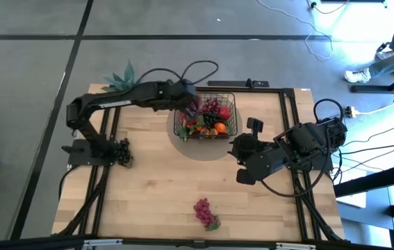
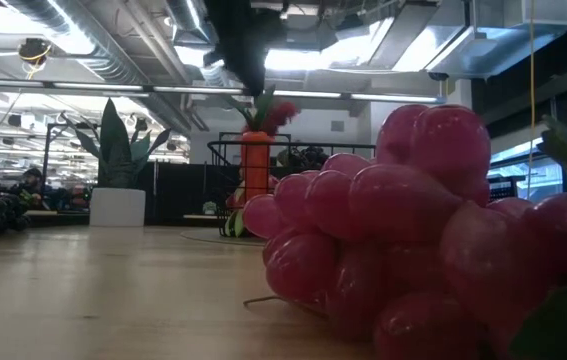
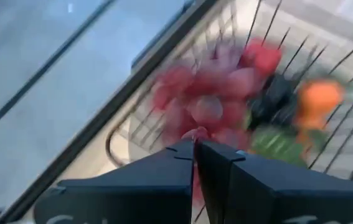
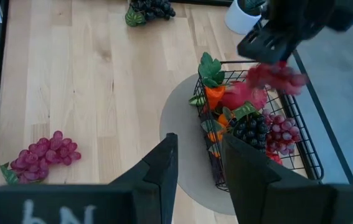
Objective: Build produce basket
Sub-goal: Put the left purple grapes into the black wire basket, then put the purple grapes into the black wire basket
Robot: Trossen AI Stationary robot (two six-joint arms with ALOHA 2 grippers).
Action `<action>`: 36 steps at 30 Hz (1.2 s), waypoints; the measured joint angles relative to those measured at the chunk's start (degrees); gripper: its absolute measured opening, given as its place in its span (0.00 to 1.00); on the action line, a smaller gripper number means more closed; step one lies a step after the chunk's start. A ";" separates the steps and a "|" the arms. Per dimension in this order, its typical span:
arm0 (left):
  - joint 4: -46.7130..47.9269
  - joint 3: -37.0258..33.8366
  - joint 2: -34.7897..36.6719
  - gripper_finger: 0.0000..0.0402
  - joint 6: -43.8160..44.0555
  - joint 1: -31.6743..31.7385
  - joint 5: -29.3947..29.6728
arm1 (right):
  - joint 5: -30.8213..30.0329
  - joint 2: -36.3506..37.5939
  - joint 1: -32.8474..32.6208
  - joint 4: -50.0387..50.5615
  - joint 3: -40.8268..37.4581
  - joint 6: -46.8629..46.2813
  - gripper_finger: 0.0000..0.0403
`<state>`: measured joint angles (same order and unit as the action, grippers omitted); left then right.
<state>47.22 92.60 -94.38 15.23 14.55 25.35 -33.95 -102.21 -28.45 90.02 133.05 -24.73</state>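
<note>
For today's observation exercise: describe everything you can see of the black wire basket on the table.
The basket is a rectangular black wire-mesh container with an open grid, standing upright on a pale round mat at the table's far middle. It is nearly full of toy produce: an upright carrot, black grapes, red grapes and an orange. The left pincer, shut, hangs over its left edge with a red grape bunch.

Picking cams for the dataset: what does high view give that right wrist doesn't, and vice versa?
High only: the right gripper seen from outside, waiting right of the basket, plus the leafy plant.

Right wrist only: produce told apart in the basket, a carrot and black grapes, and the red piece hanging from the left gripper.

Both: basket, left gripper shut above it, loose pink grape bunch and dark bunch on the table.
</note>
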 joint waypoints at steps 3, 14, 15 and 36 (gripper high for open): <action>-0.51 -0.63 -2.37 0.00 -0.86 0.73 -0.15 | 0.00 0.00 0.00 -0.02 0.00 -0.04 0.28; -0.77 -0.83 -9.14 0.00 -2.32 2.65 -2.58 | 0.02 0.00 0.00 -0.02 0.00 -0.20 0.28; -0.83 -0.83 -9.46 0.01 -2.30 2.73 -2.48 | 0.02 0.00 0.00 0.00 0.00 -0.24 0.28; 5.49 3.17 -5.63 0.19 -1.42 3.74 -2.11 | 0.11 0.00 0.00 0.00 0.00 -0.30 0.28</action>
<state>52.71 95.77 -100.01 13.80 18.28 23.24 -33.85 -102.21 -28.45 90.02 133.05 -25.03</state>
